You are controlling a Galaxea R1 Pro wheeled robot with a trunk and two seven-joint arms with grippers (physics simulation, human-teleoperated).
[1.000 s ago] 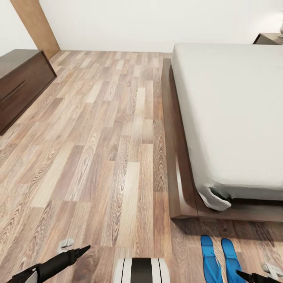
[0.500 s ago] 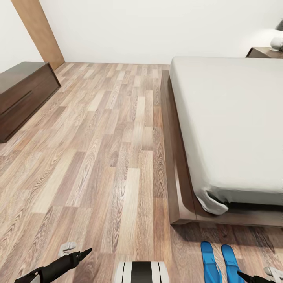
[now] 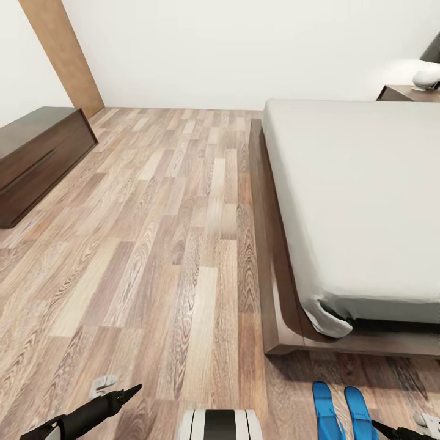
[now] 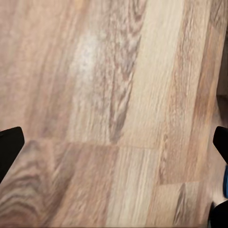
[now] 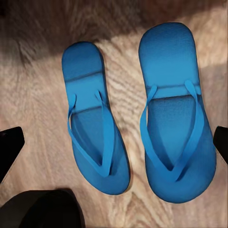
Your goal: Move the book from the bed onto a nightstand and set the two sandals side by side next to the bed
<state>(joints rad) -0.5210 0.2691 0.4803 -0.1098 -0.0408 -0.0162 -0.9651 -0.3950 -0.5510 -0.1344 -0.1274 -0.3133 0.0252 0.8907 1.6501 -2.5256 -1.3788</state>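
Sandals (image 5: 137, 114) lie side by side on the floor (image 3: 153, 244) off the bed's (image 3: 360, 201) foot corner, so that part looks done. Book not spotted; nightstand (image 3: 406, 93) at the bed's far corner. Both jaws spread wide, empty.

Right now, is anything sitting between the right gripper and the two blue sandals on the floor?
Nothing visible is. In the right wrist view the two sandals lie side by side on bare wood floor, with open space between them and the right gripper, whose jaws stand wide apart.
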